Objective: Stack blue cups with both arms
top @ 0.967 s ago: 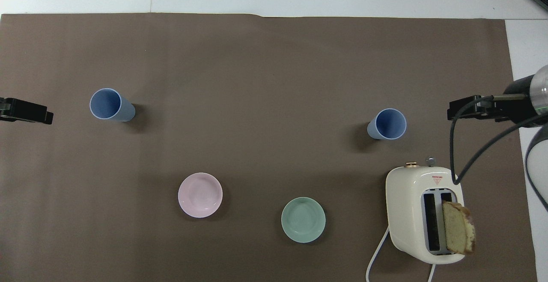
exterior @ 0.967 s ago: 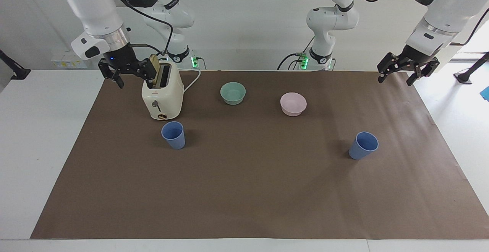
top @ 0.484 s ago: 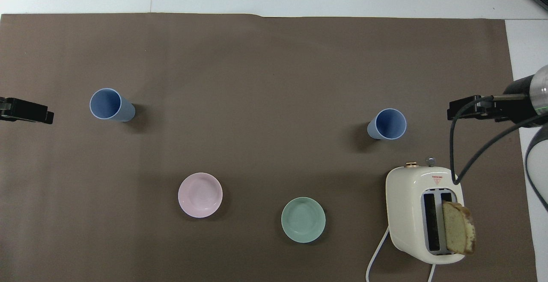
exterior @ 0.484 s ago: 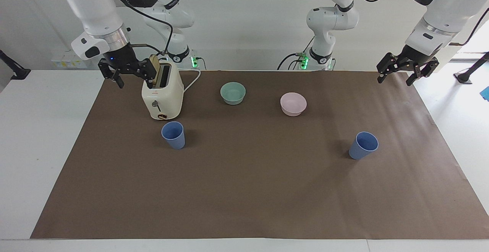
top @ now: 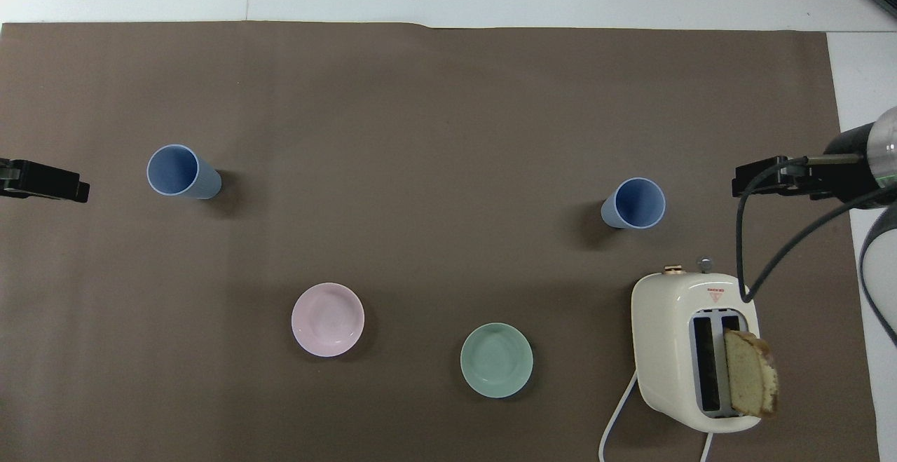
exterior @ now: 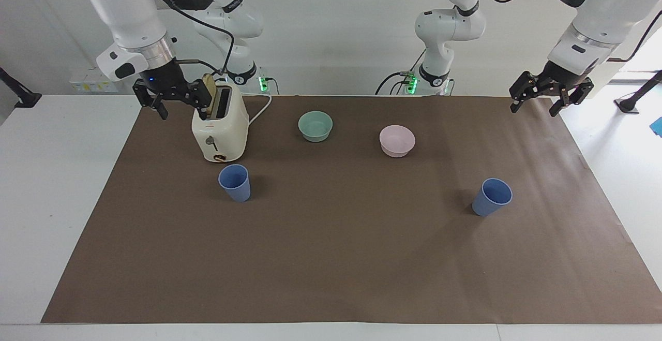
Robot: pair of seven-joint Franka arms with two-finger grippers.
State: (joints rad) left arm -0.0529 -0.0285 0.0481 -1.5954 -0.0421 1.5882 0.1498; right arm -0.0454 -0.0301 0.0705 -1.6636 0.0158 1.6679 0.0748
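Observation:
Two blue cups stand upright and apart on the brown mat. One cup [exterior: 235, 181] [top: 634, 204] is just farther from the robots than the toaster, toward the right arm's end. The other cup [exterior: 491, 196] [top: 179, 172] stands toward the left arm's end. My right gripper [exterior: 181, 109] [top: 764, 181] hangs open and empty in the air beside the toaster. Over the mat's corner at the left arm's end, my left gripper [exterior: 537, 107] [top: 49, 181] is raised, open and empty. Neither gripper touches a cup.
A cream toaster [exterior: 220, 129] [top: 690, 350] with a bread slice [top: 750, 372] in one slot stands near the right arm's base, its cord trailing toward the robots. A teal bowl [exterior: 315, 125] [top: 496, 359] and a pink bowl [exterior: 397, 140] [top: 327, 319] sit nearer to the robots than the cups.
The left gripper has drifted very slightly. The cups, the bowls and the right arm have stayed where they were.

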